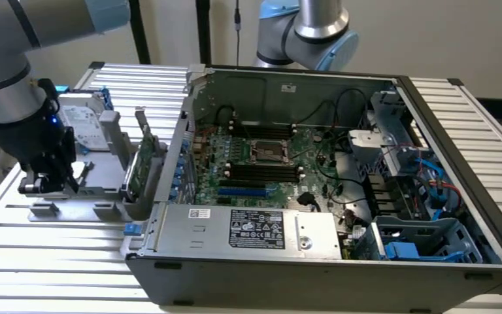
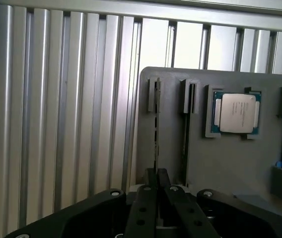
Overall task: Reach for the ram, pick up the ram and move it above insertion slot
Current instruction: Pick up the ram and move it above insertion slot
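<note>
The gripper (image 2: pixel 157 174) holds its fingers (image 2: pixel 150 179) clenched on the thin edge of the ram (image 2: pixel 156 144), which stands edge-on in the grey tray (image 2: pixel 220 163).

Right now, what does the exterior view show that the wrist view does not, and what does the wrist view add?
Exterior view: the open computer case with its motherboard and power supply, plus a hard drive and an upright green card on the holder.
Wrist view: a processor chip seated in the holder, and two narrow slots beside it.
Both: the gray holder, the slatted metal table, and the gripper low over the holder.
</note>
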You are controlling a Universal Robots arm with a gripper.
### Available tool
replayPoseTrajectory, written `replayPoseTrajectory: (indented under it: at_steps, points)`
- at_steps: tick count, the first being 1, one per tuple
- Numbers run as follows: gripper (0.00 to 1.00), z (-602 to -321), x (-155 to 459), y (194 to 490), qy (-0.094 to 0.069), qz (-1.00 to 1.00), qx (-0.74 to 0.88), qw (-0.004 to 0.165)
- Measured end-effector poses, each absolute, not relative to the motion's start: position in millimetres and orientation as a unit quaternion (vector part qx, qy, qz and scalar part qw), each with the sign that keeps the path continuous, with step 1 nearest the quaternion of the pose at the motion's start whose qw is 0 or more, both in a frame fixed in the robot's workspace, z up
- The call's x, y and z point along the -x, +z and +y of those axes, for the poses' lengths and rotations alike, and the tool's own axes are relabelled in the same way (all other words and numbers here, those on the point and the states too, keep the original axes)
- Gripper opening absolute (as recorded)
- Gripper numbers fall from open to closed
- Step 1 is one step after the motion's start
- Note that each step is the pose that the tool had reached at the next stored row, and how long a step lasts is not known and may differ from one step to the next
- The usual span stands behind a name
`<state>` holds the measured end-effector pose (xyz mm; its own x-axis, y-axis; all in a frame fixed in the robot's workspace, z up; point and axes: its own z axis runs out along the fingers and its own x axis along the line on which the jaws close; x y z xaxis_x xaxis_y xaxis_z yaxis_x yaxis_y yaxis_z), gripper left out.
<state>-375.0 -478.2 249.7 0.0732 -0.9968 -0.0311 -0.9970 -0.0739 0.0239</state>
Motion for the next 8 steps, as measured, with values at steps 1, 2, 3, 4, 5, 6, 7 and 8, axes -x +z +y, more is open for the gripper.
replayPoseTrajectory:
  at_steps: [1,2,3,4,5,6,7,8]
  points:
    - [0.13,-478,374,254,0.020,0.680,0.733,0.002]
    - [0.13,-478,374,259,0.020,0.680,0.733,0.002]
    - [0.13,-478,373,263,0.020,0.680,0.733,0.002]
    - [0.13,-478,372,268,0.020,0.680,0.733,0.002]
    - [0.13,-478,371,272,0.020,0.680,0.733,0.002]
    - [0.13,-478,370,277,0.020,0.680,0.733,0.002]
    - [0.13,-478,369,281,0.020,0.680,0.733,0.002]
    - [0.13,-478,368,286,0.020,0.680,0.732,0.002]
